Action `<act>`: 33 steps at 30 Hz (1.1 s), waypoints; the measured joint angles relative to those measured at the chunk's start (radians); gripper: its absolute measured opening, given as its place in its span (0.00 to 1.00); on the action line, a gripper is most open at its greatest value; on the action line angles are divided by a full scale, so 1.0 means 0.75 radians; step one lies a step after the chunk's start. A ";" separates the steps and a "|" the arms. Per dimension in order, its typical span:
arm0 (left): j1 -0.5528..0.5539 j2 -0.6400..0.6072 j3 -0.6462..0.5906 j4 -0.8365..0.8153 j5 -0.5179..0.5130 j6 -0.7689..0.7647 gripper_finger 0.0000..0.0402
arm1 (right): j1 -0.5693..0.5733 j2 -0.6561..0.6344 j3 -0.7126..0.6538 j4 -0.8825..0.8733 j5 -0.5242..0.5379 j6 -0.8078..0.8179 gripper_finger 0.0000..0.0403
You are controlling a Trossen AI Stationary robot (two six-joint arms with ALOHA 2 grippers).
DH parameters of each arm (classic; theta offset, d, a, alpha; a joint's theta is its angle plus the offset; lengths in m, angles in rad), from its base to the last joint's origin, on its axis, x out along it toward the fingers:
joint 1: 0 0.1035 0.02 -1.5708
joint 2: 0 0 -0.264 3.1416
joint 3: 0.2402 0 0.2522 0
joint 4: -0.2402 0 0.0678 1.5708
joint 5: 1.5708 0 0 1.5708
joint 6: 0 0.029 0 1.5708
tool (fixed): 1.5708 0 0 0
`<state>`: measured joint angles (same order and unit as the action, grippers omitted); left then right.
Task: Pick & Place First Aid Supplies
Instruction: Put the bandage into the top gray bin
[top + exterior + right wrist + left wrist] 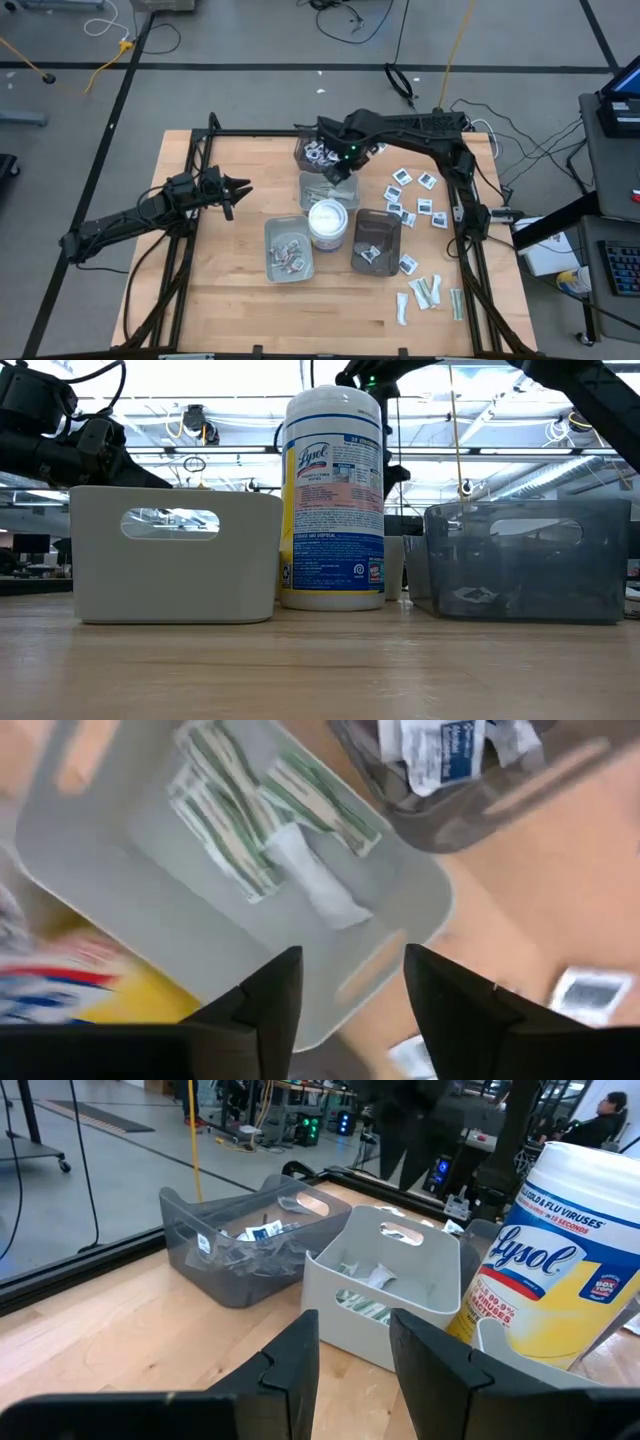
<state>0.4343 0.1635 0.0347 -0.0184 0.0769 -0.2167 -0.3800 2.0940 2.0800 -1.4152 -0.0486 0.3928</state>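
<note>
While I hang over the light grey tray (150, 900) behind the Lysol tub (328, 222), quick rundown:
right gripper (350, 995): fingers parted, nothing between them
left gripper (236, 192): waiting well left of the tub, fingers partly apart, empty
grey tray contents: green-striped strips (250, 810) plus one plain white packet
dark tray (315, 152) behind it: square packets (440, 750)
loose packets (415, 195): scattered right of the tub
handling: probably featherlight, floppy, slick; I'd pinch an edge
</note>
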 joint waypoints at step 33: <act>0.000 0.000 0.000 0.000 0.000 0.000 0.32 | 0.581 -0.740 -0.962 0.166 0.098 1.370 0.45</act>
<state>0.4343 0.1635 0.0346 -0.0182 0.0771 -0.2166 0.0556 1.5391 1.3587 -1.2906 0.0252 1.4205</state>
